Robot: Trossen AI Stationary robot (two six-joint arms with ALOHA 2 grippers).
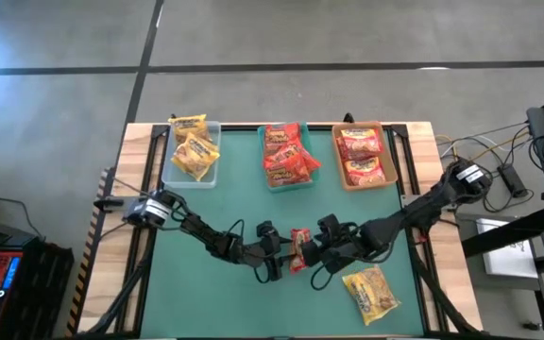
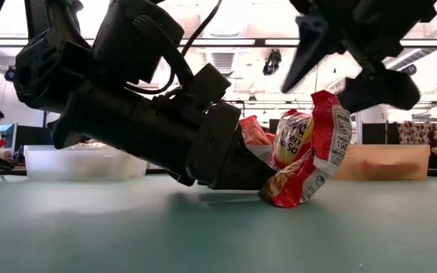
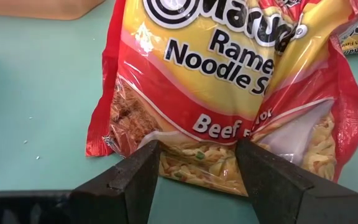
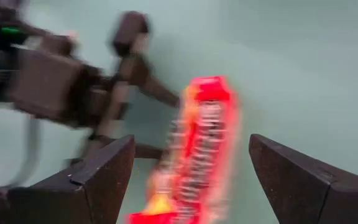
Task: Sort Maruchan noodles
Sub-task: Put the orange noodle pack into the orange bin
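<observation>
One red-and-yellow Maruchan beef packet stands on edge at the table's middle, between my two grippers. In the low view this packet tilts, its lower end on the table. My left gripper comes from the left, low and part open, with its fingertips at the packet's lower end. My right gripper is open and hovers above the packet's top, with one finger on either side and apart from it. A yellow packet lies flat nearer the near right. My left gripper has its two part-open fingertips against the lower edge of the beef packet's printed face, coming low from the table's left. It holds the packet's lower part between them. The packet stands tilted with its lower end on the table.
Three trays line the far edge: a clear one with yellow packets, a teal one with red packets and a tan one with orange-red packets. Green mat lies open at near left. People sit in the room beyond.
</observation>
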